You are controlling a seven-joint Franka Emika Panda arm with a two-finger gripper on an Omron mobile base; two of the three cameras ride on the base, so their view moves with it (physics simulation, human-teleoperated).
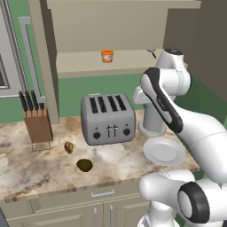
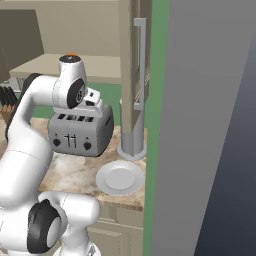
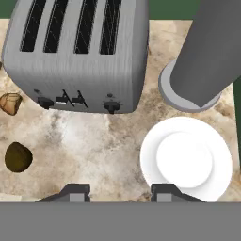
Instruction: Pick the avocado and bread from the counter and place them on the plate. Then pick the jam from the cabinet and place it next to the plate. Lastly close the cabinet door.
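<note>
On the beige-and-brown marbled stone worktop (image 3: 94,146), the round white shallow plate (image 3: 186,160) lies bare at four o'clock from the grey metal toaster (image 3: 80,52). At eight o'clock sit the dark olive egg-shaped avocado (image 3: 18,156) and tan bread chunk (image 3: 10,103). Above the bare counter between toaster and plate the hand (image 3: 120,192) hangs empty, fingers together; the orange jam jar (image 1: 107,56) stands on the beige cabinet shelf (image 1: 80,62).

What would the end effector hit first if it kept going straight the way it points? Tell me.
Probably bare counter: the end effector points down at the stone between the toaster and the plate, with the plate's edge just beside that line. Depth is unclear.
</note>
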